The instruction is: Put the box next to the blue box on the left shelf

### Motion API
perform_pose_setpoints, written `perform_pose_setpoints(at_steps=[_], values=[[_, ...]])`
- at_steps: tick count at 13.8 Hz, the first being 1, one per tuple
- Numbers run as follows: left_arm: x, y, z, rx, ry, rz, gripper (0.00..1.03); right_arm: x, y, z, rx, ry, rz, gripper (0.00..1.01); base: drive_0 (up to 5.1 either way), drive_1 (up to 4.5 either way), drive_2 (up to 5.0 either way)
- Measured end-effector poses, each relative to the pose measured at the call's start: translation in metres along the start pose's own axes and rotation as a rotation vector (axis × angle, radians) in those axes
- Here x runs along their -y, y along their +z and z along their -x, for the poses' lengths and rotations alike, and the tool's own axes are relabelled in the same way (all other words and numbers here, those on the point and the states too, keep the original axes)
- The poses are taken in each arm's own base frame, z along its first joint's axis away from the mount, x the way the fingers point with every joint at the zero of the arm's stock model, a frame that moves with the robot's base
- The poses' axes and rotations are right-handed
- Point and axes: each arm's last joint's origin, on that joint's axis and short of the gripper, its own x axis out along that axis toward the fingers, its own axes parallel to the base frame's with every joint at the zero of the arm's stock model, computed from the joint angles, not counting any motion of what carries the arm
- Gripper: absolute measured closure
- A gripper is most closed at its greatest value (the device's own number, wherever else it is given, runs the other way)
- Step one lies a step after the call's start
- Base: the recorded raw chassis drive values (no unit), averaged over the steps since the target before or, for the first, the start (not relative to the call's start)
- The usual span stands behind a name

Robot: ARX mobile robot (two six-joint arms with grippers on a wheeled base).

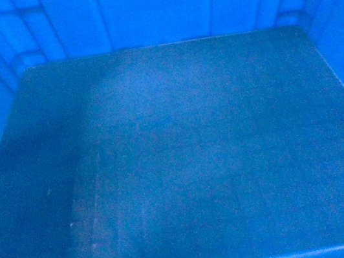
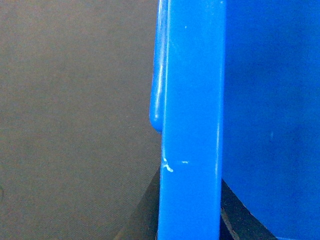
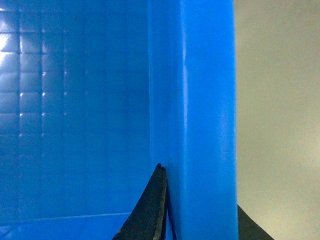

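The box (image 1: 178, 167) fills the whole head view, its bare dark-blue floor and ribbed inner walls seen from above, close under the camera. In the left wrist view the left end effector (image 2: 190, 225) grips the box's thick rim, one dark finger (image 2: 145, 215) outside the wall and the other inside, with a plain grey-brown surface (image 2: 75, 125) behind. In the right wrist view the right end effector (image 3: 200, 225) clamps the opposite rim the same way, one finger (image 3: 147, 210) against the inner wall above the grid-patterned floor, and a pale surface (image 3: 277, 100) beyond
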Motion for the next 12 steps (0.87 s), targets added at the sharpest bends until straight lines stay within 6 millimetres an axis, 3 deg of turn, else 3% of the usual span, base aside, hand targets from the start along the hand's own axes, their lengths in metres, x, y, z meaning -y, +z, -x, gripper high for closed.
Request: perform_pose_setpoints(at_steps=[12], values=[[0.0000, 0.0001, 0.0001, 0.001, 0.000, 0.000, 0.91, 0.0000, 0.0000, 0.0000, 0.000, 0.000, -0.001, 0.88, -1.6, -1.58, -1.6]])
